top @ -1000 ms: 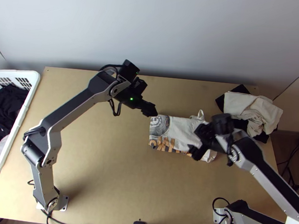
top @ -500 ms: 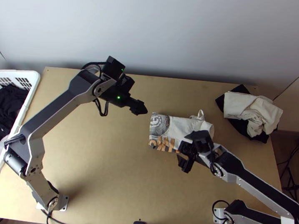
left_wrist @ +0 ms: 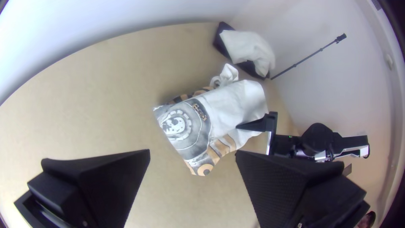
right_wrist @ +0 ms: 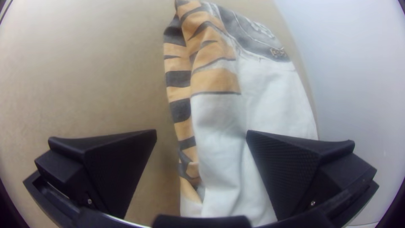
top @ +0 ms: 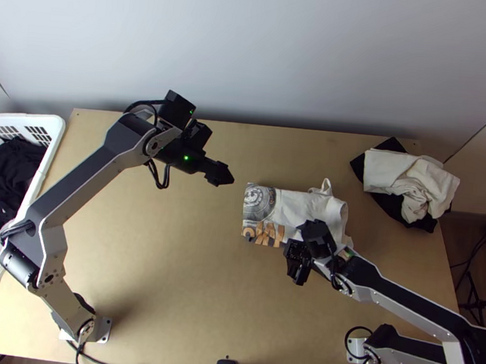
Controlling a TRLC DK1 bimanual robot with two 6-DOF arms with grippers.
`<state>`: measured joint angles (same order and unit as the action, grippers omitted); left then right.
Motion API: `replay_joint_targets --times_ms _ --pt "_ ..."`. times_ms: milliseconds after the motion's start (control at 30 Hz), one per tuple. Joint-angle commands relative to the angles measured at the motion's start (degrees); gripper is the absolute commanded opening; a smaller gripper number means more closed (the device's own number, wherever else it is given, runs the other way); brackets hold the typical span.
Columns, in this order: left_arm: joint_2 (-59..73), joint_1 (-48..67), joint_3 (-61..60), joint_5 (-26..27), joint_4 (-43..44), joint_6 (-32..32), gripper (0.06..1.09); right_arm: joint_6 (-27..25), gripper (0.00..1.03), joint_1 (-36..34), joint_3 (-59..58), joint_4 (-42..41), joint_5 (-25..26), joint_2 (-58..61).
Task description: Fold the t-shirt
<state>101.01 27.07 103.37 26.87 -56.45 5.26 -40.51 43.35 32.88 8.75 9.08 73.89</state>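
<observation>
Ngl, my right tool (right_wrist: 201,131) and left tool (left_wrist: 193,151) are both spread and empty, and the t-shirt's (right_wrist: 278,93) uneven near-side layers could make me pinch just one.

Top view: t-shirt (top: 295,207) partly hidden by right end effector (top: 293,260); basket (top: 58,129) cut off.

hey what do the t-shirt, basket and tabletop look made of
T-shirt: matte cloth, perhaps cotton, given its soft creases. Basket: smooth, likely plastic, from its white slotted wall. Tabletop: probably smooth wood board, its light brown surface even.
</observation>
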Motion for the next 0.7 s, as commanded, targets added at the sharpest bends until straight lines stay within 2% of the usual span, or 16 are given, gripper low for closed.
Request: replay_joint_targets --times_ms 0,400,533,600,667 --pt "0.2 -0.5 -0.1 0.0 0.0 -0.5 1.05 -1.2 0.99 -0.7 -1.0 -5.3 1.7 3.5" --pt "0.5 -0.6 -0.1 0.0 0.0 -0.7 1.05 -2.5 0.97 -0.9 -2.3 -21.1 9.4 12.4" --pt "0.2 -0.5 -0.1 0.0 -0.2 -0.7 1.05 -2.4 0.82 -1.2 -1.9 -24.4 9.9 17.1" --pt "0.2 -0.6 -0.2 0.0 -0.4 -0.8 1.05 -2.3 0.68 -1.3 -1.4 -24.7 10.3 19.4" --pt "0.0 -0.7 -0.3 0.0 -0.7 -0.9 1.05 -1.8 0.47 -1.6 -0.5 -24.7 10.2 20.1"
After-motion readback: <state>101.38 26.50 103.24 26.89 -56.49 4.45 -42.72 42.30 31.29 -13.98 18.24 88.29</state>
